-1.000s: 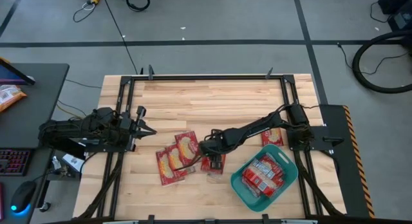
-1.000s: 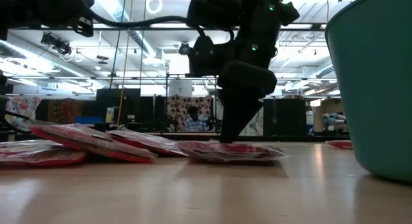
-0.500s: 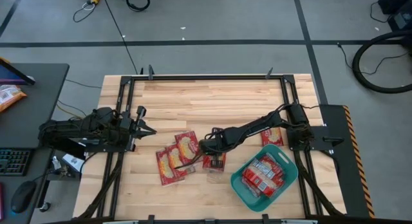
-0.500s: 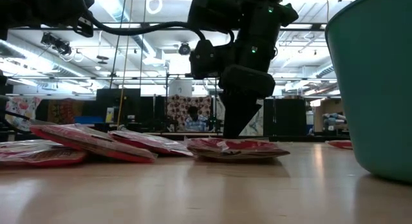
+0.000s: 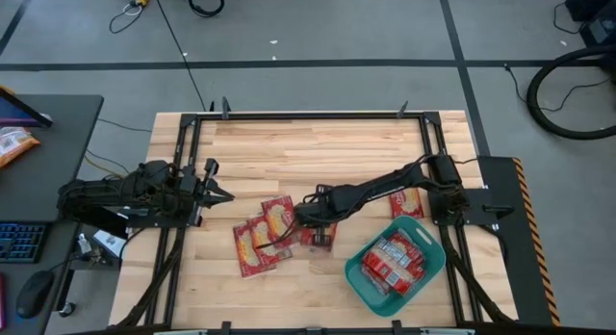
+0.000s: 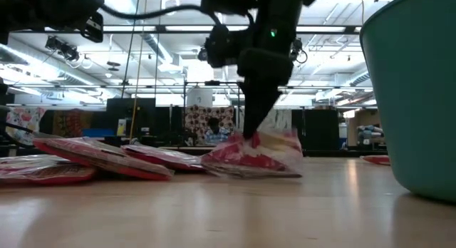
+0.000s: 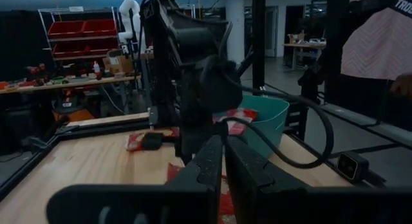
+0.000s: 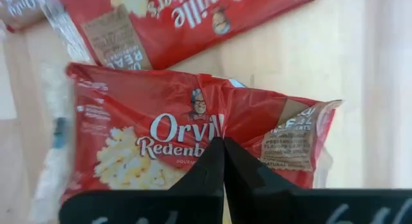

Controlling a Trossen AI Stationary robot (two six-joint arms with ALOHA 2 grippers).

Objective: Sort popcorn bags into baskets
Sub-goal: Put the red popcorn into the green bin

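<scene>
While the left gripper (image 5: 219, 193) is waiting shut and empty at the table's nine o'clock edge in the high view, the right gripper (image 5: 320, 231) is reaching to mid-table and pinching a popcorn bag (image 5: 319, 235). Three more red bags (image 5: 263, 234) are lying overlapped at that bag's nine o'clock, another one (image 5: 405, 203) is sitting alone at its three o'clock, and the teal basket (image 5: 359, 287), already holding several packets (image 5: 396, 261), is standing at its four o'clock.

Across the table top in the low view, the right gripper (image 6: 250, 134) is nipping the bag (image 6: 255, 152) by its upper film, which is puckering into a peak while the lower edge is resting on the wood.

Through the left wrist view, that arm's closed fingers (image 7: 222, 161) are pointing toward the right arm and the basket (image 7: 273, 114) behind it.

From the right wrist view, the shut fingertips (image 8: 222, 165) are gathering a fold at the middle of the bag (image 8: 161, 137). It is probably light, floppy and slick, so a central pinch or a crimped end seam looks like the safest hold.
</scene>
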